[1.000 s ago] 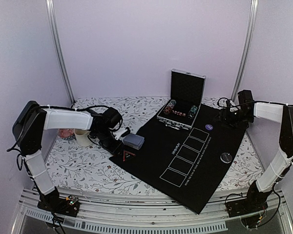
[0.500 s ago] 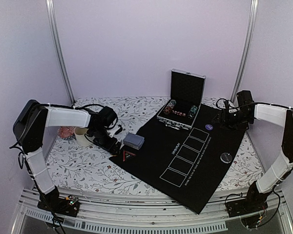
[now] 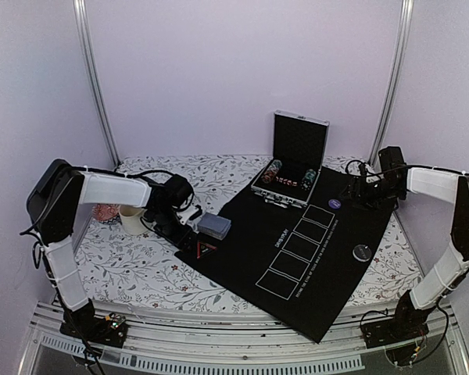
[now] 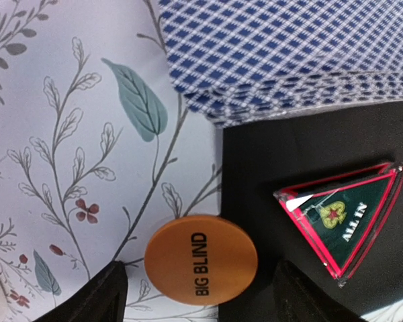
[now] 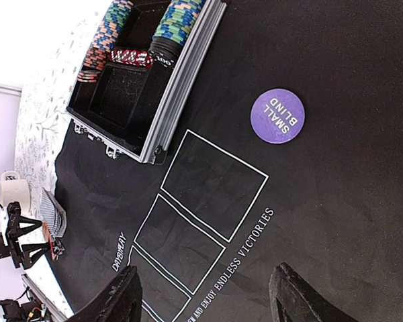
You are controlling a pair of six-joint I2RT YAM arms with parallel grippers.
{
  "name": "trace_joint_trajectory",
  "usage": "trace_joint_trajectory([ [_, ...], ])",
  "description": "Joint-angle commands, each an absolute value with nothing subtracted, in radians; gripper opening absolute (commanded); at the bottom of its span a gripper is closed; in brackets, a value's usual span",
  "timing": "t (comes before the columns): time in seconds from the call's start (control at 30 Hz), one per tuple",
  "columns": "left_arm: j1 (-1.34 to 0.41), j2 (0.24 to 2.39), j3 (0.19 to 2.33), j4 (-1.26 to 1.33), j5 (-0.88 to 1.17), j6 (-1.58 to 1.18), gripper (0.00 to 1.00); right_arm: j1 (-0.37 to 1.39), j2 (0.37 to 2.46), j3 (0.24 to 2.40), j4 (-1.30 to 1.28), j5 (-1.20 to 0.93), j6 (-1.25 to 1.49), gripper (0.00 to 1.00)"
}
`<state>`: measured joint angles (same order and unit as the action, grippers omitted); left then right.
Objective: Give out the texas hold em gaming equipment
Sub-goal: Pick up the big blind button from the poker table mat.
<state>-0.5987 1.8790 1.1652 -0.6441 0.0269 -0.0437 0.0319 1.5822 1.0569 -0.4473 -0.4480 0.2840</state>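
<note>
That flat orange plastic BIG BLIND disc (image 4: 200,259) sat straddling the edge of the black mat (image 4: 289,154) between the open, empty left fingers (image 4: 107,295), right fingers (image 5: 121,302) open too; it looked thin, light, slick, so I'd pinch its rim.

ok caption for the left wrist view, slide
Open left gripper straddling the orange BIG BLIND button, near card deck and ALL IN marker

Both arms reach inward; left tool (image 4: 200,278) low, jaws apart; right tool (image 5: 205,278) jaws apart.
</note>
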Motion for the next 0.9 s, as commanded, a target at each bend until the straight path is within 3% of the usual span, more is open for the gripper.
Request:
trace_joint_trajectory([
  [0.0,-0.609,1.927,1.183,-0.631,0.044,-0.032,0.74,0.036,1.566,1.048,-0.443,-0.451,0.268,0.67],
  [0.5,-0.611,1.928,1.173,-0.631,0.107,-0.034,0.54,0.035,1.567,1.042,-0.441,-0.443,0.266,0.67],
  [0.87,-0.619,1.89,1.161,-0.653,0.061,-0.041,0.47,0.037,1.564,1.043,-0.44,-0.444,0.268,0.67],
])
